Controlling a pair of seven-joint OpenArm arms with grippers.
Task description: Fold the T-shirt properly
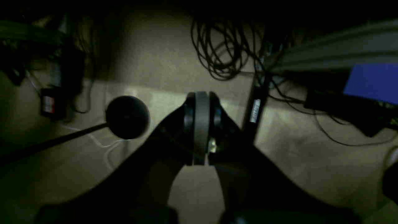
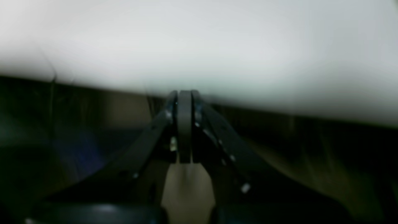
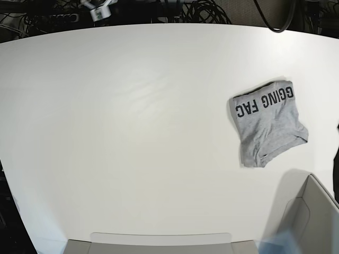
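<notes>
Both sets of jaws, left (image 1: 201, 124) and right (image 2: 184, 124), are seen pressed fully together with nothing between them, still moving off the table (image 3: 132, 132) edge, presumably because the folding looks finished. The T-shirt (image 3: 267, 124) (lettering up) lies as a compact packet, well apart from either.

A robotics lab, by the look of it: a broad white desk (image 3: 132, 132) set up as a bare test surface, tangles of black cables (image 3: 204, 10) heaped along its far edge (more coiled cable (image 1: 224, 49) on the floor below), and an open cardboard box (image 3: 312, 211) at the near corner.
</notes>
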